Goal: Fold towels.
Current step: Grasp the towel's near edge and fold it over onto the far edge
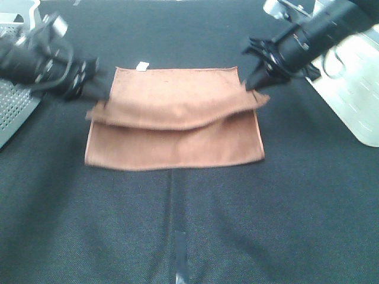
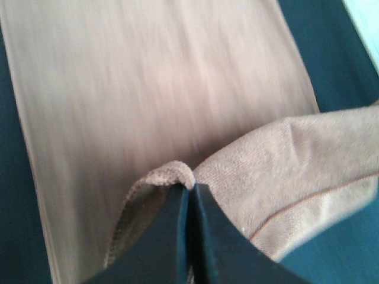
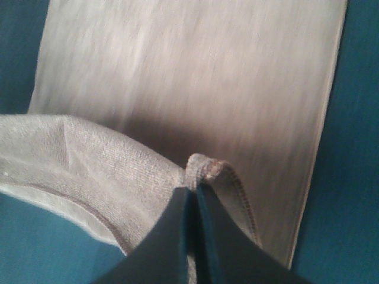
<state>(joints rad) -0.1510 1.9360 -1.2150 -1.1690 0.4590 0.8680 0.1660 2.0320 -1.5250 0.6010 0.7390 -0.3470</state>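
Note:
The rust-brown towel point(image 1: 174, 124) lies on the dark table, partly folded, with a raised flap across its middle and a small white tag point(image 1: 142, 66) on its far edge. My left gripper point(image 1: 98, 94) is shut on the flap's left corner and holds it lifted. My right gripper point(image 1: 256, 86) is shut on the flap's right corner. In the left wrist view the closed fingers point(image 2: 190, 236) pinch a bunched corner of the towel point(image 2: 172, 174). In the right wrist view the closed fingers point(image 3: 192, 236) pinch a hemmed corner point(image 3: 207, 168).
A grey perforated tray point(image 1: 15, 109) sits at the left edge. A white board or container point(image 1: 355, 89) lies at the right edge. The dark cloth table point(image 1: 177, 225) spreads in front of the towel, with a seam down its middle.

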